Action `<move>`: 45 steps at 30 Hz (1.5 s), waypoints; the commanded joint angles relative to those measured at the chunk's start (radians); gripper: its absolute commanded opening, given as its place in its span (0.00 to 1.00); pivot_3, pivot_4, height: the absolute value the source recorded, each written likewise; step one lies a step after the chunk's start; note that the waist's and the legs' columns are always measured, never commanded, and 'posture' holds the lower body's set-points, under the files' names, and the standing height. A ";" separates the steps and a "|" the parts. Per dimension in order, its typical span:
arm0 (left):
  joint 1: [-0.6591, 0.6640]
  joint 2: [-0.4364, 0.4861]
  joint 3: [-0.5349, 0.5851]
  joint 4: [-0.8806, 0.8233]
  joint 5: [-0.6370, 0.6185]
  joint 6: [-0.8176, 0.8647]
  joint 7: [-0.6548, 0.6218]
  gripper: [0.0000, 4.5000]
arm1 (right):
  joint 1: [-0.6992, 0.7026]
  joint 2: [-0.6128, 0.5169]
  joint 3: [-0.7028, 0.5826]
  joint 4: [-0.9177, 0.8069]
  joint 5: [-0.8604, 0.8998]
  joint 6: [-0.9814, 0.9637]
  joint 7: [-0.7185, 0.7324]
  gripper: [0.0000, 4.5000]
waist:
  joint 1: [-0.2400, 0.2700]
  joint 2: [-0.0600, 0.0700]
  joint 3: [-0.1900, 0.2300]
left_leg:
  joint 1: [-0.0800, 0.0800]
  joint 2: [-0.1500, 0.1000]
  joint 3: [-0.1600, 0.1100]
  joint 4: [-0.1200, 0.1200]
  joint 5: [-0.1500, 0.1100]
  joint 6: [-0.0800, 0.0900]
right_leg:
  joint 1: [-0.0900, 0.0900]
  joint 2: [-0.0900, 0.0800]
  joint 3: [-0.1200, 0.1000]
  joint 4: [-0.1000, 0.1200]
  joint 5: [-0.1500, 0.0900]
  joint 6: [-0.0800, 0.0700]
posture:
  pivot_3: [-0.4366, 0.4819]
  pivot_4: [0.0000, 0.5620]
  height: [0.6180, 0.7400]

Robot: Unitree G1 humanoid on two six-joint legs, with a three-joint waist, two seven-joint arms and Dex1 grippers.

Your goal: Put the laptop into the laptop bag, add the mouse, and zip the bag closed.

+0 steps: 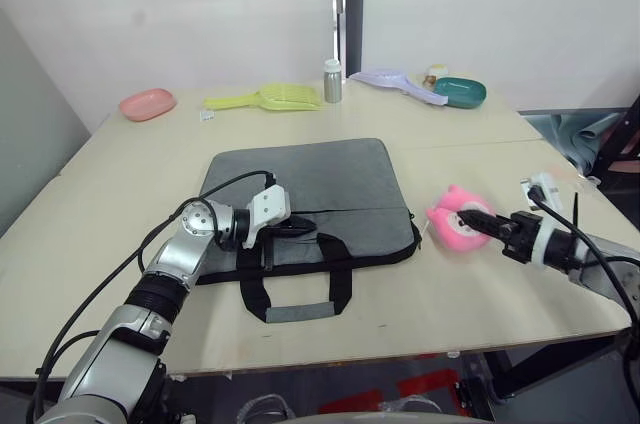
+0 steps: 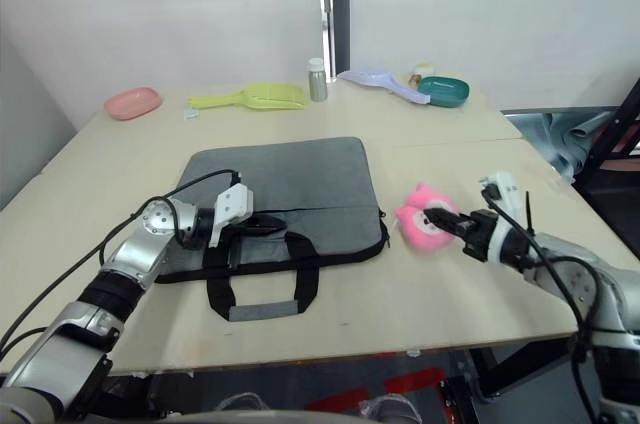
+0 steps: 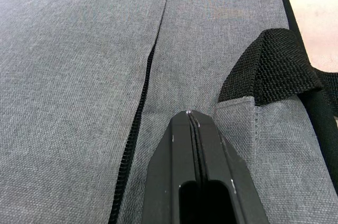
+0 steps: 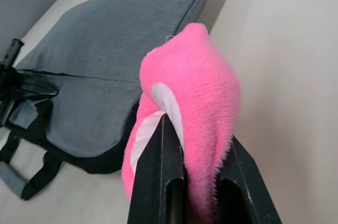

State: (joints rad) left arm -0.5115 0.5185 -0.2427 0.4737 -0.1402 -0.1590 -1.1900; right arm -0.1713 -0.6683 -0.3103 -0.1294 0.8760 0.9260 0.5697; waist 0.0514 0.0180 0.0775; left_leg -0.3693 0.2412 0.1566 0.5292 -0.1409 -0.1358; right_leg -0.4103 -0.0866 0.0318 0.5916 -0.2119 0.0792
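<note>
Pinching the pink plush toy (image 4: 195,102) between narrow fingers, right gripper (image 1: 478,227) sits just right of the laptop bag (image 1: 300,184). Left gripper (image 1: 300,227) fingers pressed together, holding nothing, tips resting on the bag's grey fabric beside the black zipper (image 3: 138,123), handle strap (image 3: 274,68) just beyond.

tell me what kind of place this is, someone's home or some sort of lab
Probably a lab or test room, not a home: a plain pale table against bare white walls, with odd props lined along its far edge, such as a pink dish, a yellow scoop and a teal dish.
</note>
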 commanded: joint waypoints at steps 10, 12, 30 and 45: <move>0.117 0.047 -0.105 0.110 0.120 0.089 -0.045 0.00 | -0.116 0.122 0.010 0.063 -0.114 -0.099 -0.079 0.02 | -0.005 0.001 -0.002 | 0.001 0.000 0.001 -0.001 0.000 0.000 | 0.000 0.000 0.000 0.000 0.003 -0.005 | 0.48 0.27 1.00; 0.117 0.049 -0.104 0.109 0.118 0.090 -0.047 0.00 | -0.129 0.133 0.013 0.074 -0.129 -0.111 -0.084 0.02 | -0.007 0.001 -0.002 | 0.001 0.000 0.001 -0.001 0.000 0.000 | 0.000 0.000 0.001 0.000 0.003 -0.005 | 0.48 0.27 1.00; 0.177 0.018 0.160 -0.042 -0.092 0.021 0.089 0.26 | 0.002 0.019 0.016 -0.015 -0.221 -0.226 0.100 0.66 | -0.008 -0.002 0.005 | -0.003 0.001 0.005 -0.005 -0.001 -0.001 | -0.007 0.001 0.002 -0.002 0.003 -0.006 | 0.48 0.27 1.00; 0.404 0.287 0.684 -0.306 -0.295 0.234 0.290 0.99 | -0.048 -0.216 0.033 0.180 -0.518 -0.889 0.437 1.00 | 0.014 -0.022 0.038 | -0.023 0.008 0.002 0.014 -0.004 0.006 | -0.023 0.008 0.001 0.003 0.006 -0.011 | 0.48 0.27 1.00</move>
State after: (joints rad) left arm -0.1107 0.7760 0.3960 0.1985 -0.4183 0.0658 -0.8965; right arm -0.2002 -0.8602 -0.2560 0.0396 0.3537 0.0596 0.9836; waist 0.0654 -0.0037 0.1158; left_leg -0.3928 0.2493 0.1580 0.5436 -0.1442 -0.1276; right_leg -0.4332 -0.0785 0.0328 0.5950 -0.2059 0.0684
